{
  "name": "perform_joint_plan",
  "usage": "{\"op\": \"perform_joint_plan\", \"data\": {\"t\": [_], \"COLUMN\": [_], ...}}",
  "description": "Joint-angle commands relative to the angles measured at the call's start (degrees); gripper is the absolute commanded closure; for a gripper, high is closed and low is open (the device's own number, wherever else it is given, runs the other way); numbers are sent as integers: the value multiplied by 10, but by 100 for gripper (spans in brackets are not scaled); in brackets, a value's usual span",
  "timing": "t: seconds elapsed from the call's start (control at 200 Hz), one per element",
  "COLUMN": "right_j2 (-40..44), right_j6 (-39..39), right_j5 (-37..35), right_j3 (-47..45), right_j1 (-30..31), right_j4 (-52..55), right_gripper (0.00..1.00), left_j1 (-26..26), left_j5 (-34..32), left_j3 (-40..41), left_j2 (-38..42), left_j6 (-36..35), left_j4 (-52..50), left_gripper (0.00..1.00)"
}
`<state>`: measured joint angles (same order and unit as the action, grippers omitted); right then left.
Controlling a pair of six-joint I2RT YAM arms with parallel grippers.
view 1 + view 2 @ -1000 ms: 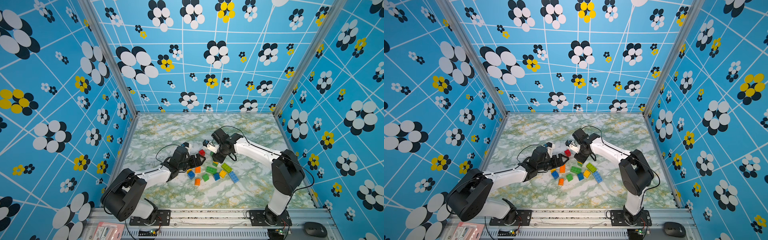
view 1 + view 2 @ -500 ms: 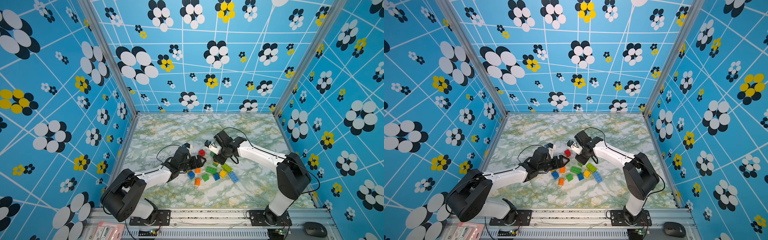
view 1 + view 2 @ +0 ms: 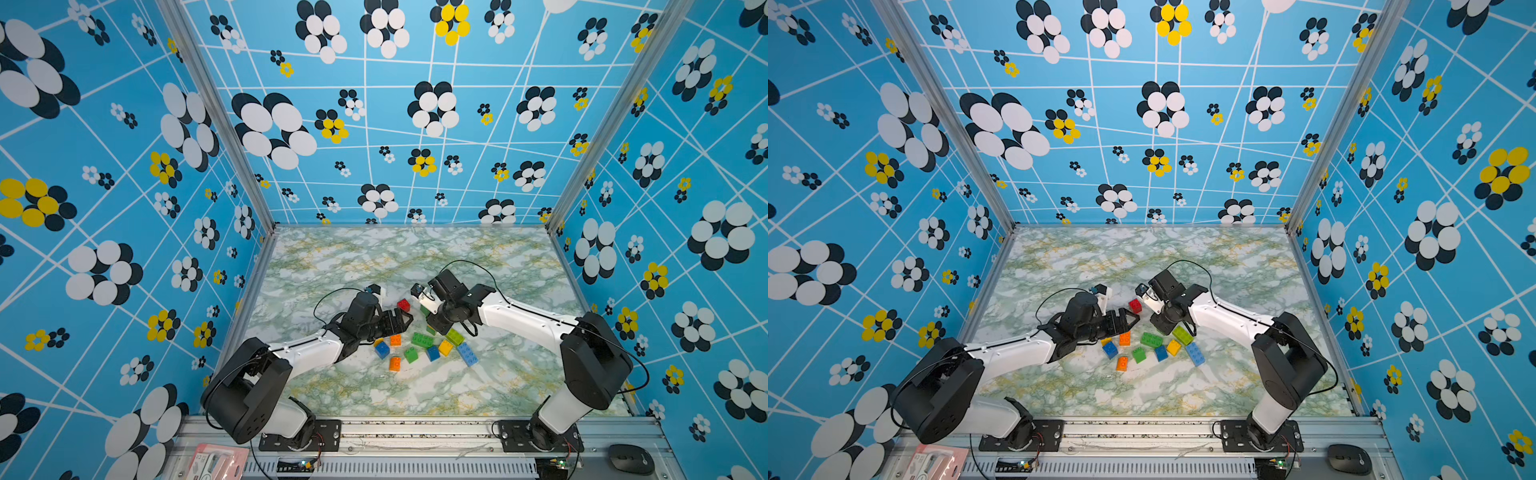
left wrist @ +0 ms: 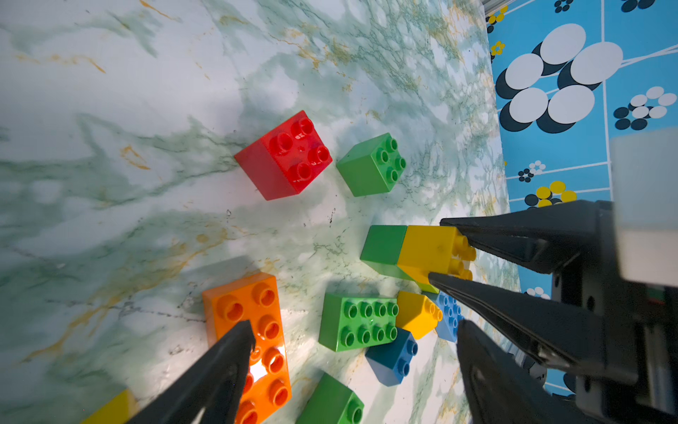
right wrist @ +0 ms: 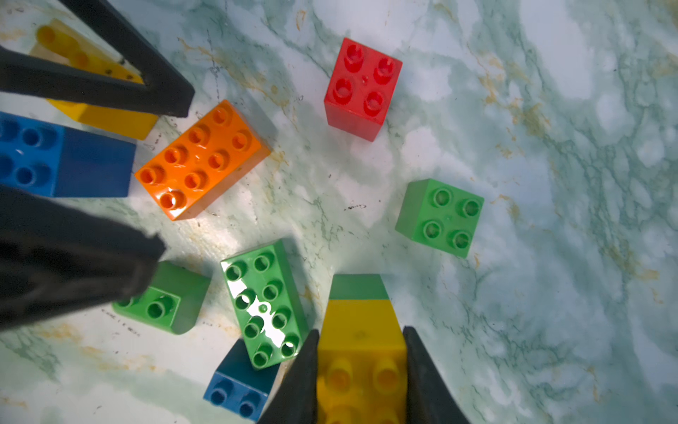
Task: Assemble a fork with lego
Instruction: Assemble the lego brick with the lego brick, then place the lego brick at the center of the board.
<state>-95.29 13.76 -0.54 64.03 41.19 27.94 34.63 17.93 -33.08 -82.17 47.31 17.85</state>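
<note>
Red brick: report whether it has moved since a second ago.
No. In a top view the red brick keeps the same place relative to the oblong green brick.

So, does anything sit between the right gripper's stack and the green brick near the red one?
Nothing visible. The right gripper holds the yellow-green stack; only bare table separates it from that green brick.
</note>
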Motion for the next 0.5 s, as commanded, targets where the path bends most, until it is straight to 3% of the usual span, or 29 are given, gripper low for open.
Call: {"op": "perform_joint_plan", "data": {"t": [0.0,0.32,0.495], "right_j2": [-36,-3,10], "right_j6": [-23,-110,-148], "right_j5": [-4,18,-50], "right_j3": [-40,-35,-2], "right_j1": [3,-12,-14], "right_j4": [41,-8,-15], "right_gripper": [100,100,100], "left_j1": [2,18,22], "left_j5": [-12,-33,-37], "left_j3": [-13,-41,-61], "left_j2": [9,12,6], "left_j6": [-9,-47,-58], "left_j4": [-11,-64,-76], "left_gripper": [10,10,10]}}
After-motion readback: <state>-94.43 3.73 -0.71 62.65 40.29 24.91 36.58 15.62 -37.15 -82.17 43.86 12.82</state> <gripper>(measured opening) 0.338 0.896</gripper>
